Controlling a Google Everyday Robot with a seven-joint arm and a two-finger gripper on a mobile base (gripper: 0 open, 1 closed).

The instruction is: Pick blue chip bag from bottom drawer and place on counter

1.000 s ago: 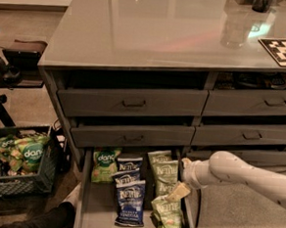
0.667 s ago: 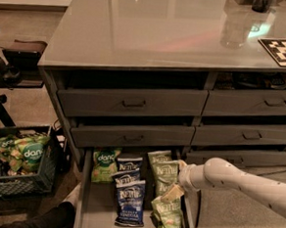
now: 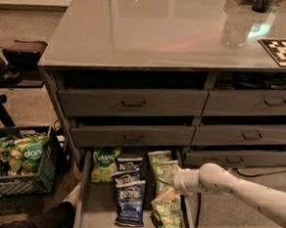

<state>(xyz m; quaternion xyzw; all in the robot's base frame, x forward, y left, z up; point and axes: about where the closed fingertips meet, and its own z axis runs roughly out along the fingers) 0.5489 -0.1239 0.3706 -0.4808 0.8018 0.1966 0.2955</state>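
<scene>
The bottom drawer (image 3: 82, 200) is pulled out at the cabinet's foot. In it three blue chip bags lie in a column: one at the back (image 3: 129, 164), one in the middle (image 3: 125, 177) and the nearest, which shows white "vinegar" lettering (image 3: 130, 206). A green "dang" bag (image 3: 105, 165) lies to their left and pale green Kettle bags (image 3: 162, 167) to their right. My gripper (image 3: 166, 195), on a white arm (image 3: 217, 180) reaching in from the right, hangs over the pale green bags, just right of the blue ones. The grey counter (image 3: 153, 33) is above.
A black crate (image 3: 18, 178) with green "dang" bags stands on the floor to the left. A clear cup (image 3: 236, 29) and a checkered marker board (image 3: 285, 51) sit on the counter's right. The upper drawers are slightly open. A dark trouser leg is at the bottom left.
My arm has moved left across the drawer, bringing the gripper closer to the blue bags. The bags have not moved.
</scene>
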